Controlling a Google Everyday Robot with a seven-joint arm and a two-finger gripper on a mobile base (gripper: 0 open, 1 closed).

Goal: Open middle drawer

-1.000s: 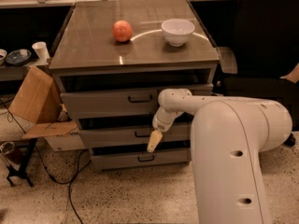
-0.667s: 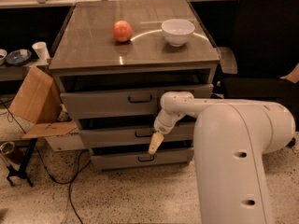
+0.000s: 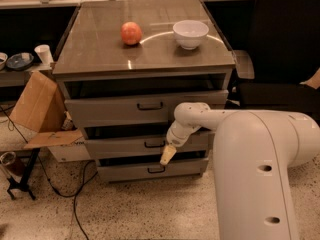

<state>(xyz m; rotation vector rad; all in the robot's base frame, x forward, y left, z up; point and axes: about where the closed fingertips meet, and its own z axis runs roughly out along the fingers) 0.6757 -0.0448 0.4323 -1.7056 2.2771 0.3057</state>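
Pincer (image 3: pixel 167 155): pale yellowish tip, hanging in front of the wide grey middle drawer (image 3: pixel 115 147), just right of and slightly below its small black bar handle (image 3: pixel 154 144). Tip overlaps the lower edge of the drawer front. Contact with the handle is not visible; it reads as close beside, not on it. Released or clenched: cannot tell from this view.

Middle drawer sits second in the grey metal cabinet, under the taller top drawer (image 3: pixel 110 110) and above the narrower lowest drawer (image 3: pixel 125 173). A dark gap shows above its front; judged barely out, if at all, so the pull is mostly undone.

Why placed so (judgement): the handle is the only purchase on the low front panel, so the tip is brought in at handle height to hook or clamp the bar before drawing outward.

Arm (image 3: pixel 260 154): bulky white link fills the lower right, a slimmer white forearm reaches left across the cabinet front, and the wrist bends so the pincer points down and to the left.

Glossy grey bench (image 3: pixel 95 49) atop the cabinet carries a round red-orange apple (image 3: pixel 131 33) and a white ceramic bowl (image 3: pixel 190 33), well apart and clear of the work. Brown cardboard box (image 3: pixel 35 104) leans at the cabinet's left side.
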